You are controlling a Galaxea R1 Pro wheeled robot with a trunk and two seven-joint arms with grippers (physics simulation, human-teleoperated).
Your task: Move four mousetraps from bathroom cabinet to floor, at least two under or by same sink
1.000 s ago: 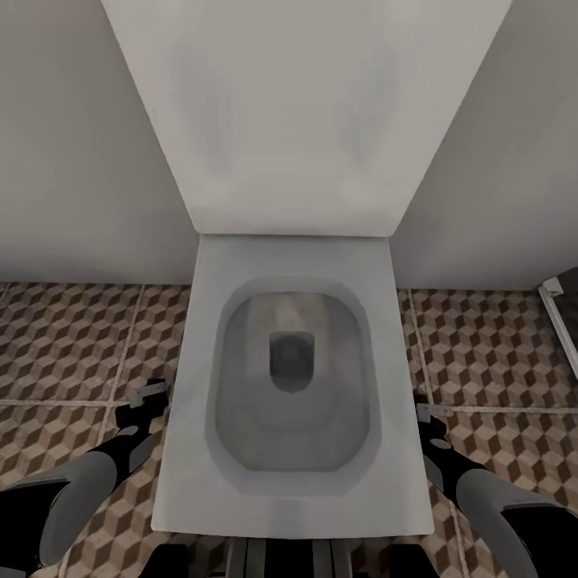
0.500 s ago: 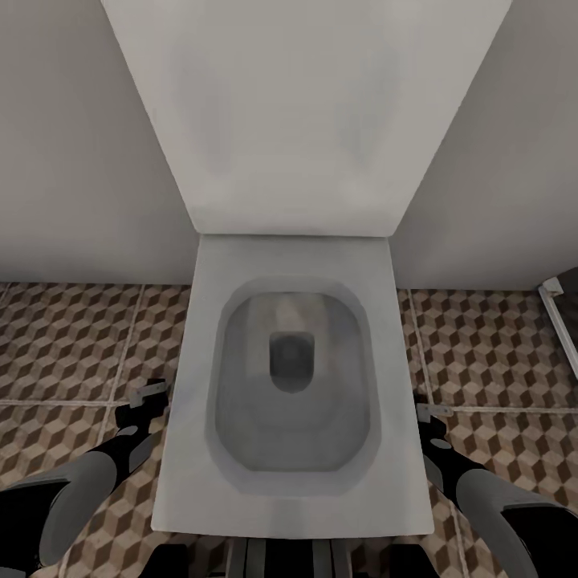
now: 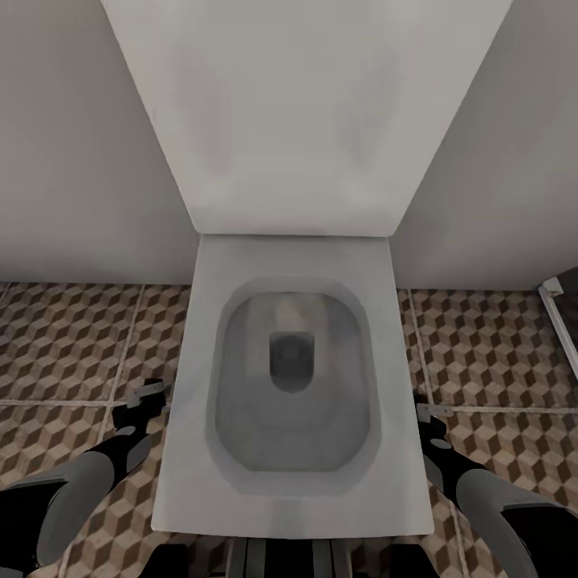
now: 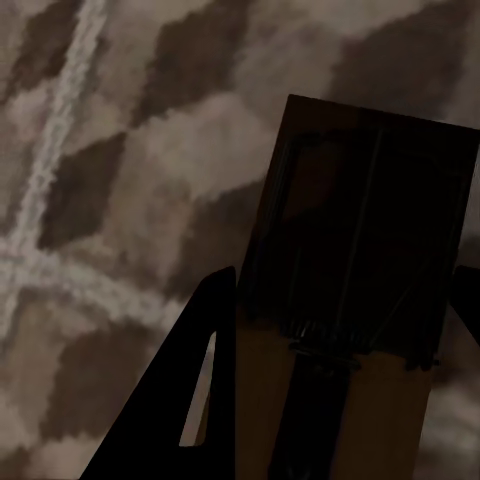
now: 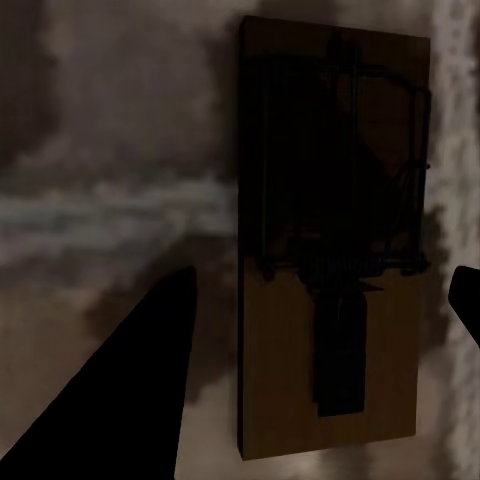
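Facing a white toilet (image 3: 293, 385) that fills the centre of the head view, lid (image 3: 297, 120) raised against the pale wall (image 3: 72, 160). Bathroom floor (image 3: 72, 337), cube-pattern tiles with pale grout, runs along both sides of the bowl.

Left claw (image 3: 143, 404) sits at the lower left of the head view, just beside the toilet's left edge, low over the tiles. Right claw (image 3: 427, 421) sits at the lower right, just beside the toilet's right edge; only its upper part shows past the rim.

Left wrist view: a mousetrap (image 4: 355, 300), brown board with dark wire parts, occupies the centre and right of the frame, tilted, with one dark finger (image 4: 170, 400) at lower left pressing the board's edge. The other finger barely shows at the right margin. Claw reads as closed on the board, tiles behind it.

Right wrist view: a second mousetrap (image 5: 335, 250) stands upright in frame at centre right, spring and bar visible. Dark finger (image 5: 140, 390) at lower left stands apart from the board; second finger at the far right edge. Cannot tell whether this claw grips it or is parted around it.
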